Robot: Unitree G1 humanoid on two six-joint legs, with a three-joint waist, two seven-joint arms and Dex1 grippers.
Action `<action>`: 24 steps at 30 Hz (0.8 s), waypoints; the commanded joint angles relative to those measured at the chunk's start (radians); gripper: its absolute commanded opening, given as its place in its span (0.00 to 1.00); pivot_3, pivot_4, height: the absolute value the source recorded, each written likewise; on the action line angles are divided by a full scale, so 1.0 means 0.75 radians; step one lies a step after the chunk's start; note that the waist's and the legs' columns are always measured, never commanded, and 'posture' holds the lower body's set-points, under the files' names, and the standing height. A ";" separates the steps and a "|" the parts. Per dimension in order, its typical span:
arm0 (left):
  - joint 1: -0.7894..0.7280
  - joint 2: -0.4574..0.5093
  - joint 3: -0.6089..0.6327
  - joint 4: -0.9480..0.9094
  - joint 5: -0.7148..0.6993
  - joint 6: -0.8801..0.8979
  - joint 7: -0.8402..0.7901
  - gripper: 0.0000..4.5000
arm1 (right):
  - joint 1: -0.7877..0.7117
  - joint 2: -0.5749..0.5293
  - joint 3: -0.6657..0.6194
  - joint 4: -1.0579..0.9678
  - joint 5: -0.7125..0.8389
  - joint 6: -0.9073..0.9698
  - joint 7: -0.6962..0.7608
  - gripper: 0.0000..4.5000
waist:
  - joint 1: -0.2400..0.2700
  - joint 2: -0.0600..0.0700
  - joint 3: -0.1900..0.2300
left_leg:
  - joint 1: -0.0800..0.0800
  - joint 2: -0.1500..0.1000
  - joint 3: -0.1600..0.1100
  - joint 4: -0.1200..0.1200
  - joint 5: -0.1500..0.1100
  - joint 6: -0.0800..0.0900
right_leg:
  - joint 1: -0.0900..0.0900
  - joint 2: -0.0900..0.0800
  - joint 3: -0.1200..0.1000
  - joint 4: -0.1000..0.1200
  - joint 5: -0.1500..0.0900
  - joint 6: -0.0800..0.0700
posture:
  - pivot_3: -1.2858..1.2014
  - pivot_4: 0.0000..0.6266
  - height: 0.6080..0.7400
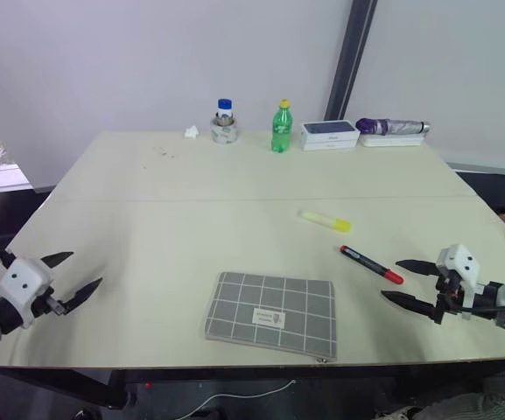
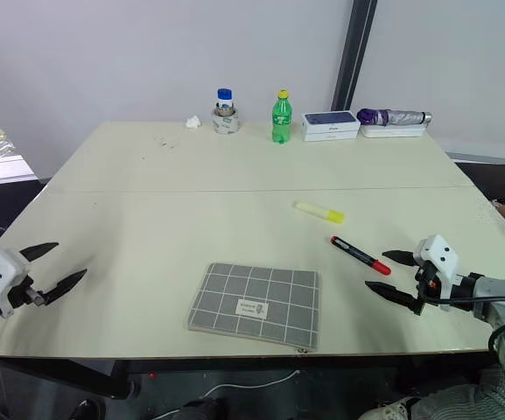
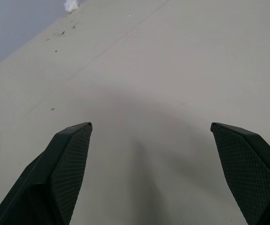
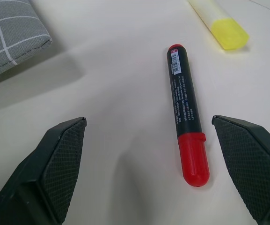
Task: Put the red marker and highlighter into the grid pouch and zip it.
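Pouch [image 1: 272,315]: flat at surface's [image 1: 147,227] near edge, zipper shut. Marker [image 1: 371,264] and highlighter [image 1: 326,220]: loose toward right edge. Right gripper [image 1: 407,283]: fingers apart, facing marker, apparently for pickup. Left gripper [image 1: 70,278]: fingers apart, empty.

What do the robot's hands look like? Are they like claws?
Sort of! Each hand, the left gripper and the right gripper, has a chunky white block with two pointy black fingers. The finger pads have a tiny bumpy grid, and dark cables run behind the right one.

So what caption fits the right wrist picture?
Open right claw hovering over the red marker.
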 commanded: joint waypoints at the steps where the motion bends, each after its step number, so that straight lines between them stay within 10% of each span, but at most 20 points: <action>1: 0.009 0.023 0.057 -0.029 -0.019 -0.057 -0.006 0.95 | -0.011 -0.013 -0.039 -0.011 0.017 -0.024 0.005 0.99 | 0.000 0.000 0.000 | 0.000 0.000 0.000 0.000 0.000 0.000 | 0.000 0.000 0.000 0.000 0.000 0.000 | 0.52 0.24 1.00; 24: -0.043 0.006 -0.036 -0.056 0.088 -0.290 0.016 0.95 | -0.083 0.003 0.004 -0.036 0.027 0.020 0.015 0.99 | 0.000 0.000 0.000 | 0.000 0.000 0.000 0.000 0.000 0.000 | 0.000 0.000 0.000 0.000 0.000 0.000 | 0.52 0.24 1.00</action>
